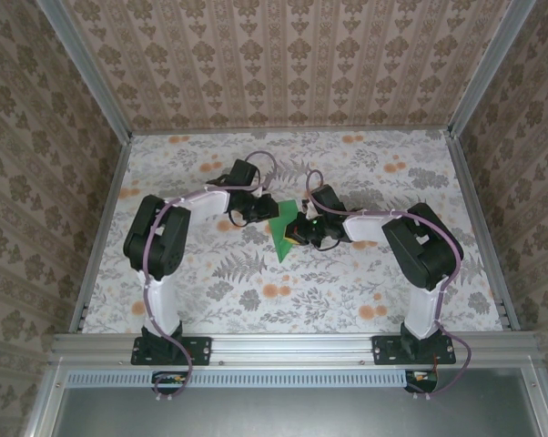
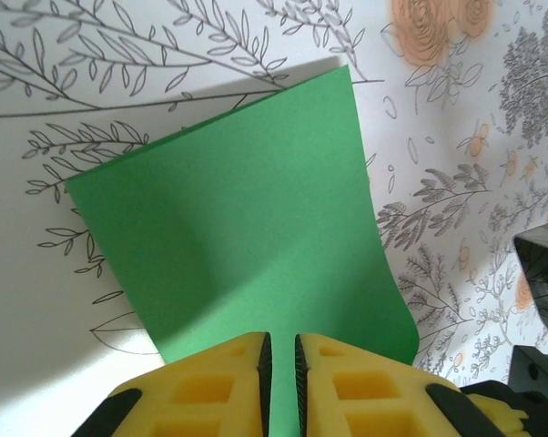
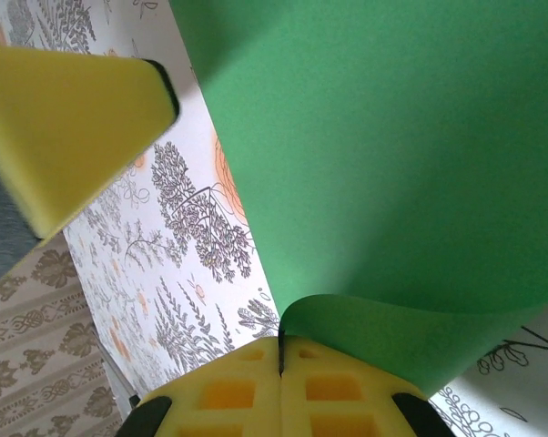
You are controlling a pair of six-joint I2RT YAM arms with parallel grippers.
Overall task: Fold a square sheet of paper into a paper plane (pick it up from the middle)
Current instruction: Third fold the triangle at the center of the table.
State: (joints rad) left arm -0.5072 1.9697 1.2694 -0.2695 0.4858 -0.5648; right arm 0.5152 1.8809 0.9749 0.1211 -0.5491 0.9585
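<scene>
Sheet of paper (image 1: 282, 238): green, curled, with left gripper (image 2: 279, 344) still closing and right gripper (image 3: 280, 346) pinched shut on an edge. Risk: uneven pulling could have torn or miscreased it.

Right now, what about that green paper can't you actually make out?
Left wrist view: the left gripper covers the near edge of the green sheet.
Right wrist view: the sheet runs off the picture's top and right; the right gripper hides its pinched edge.
Top view: the sheet is too small, and partly under both grippers, to show creases.
</scene>
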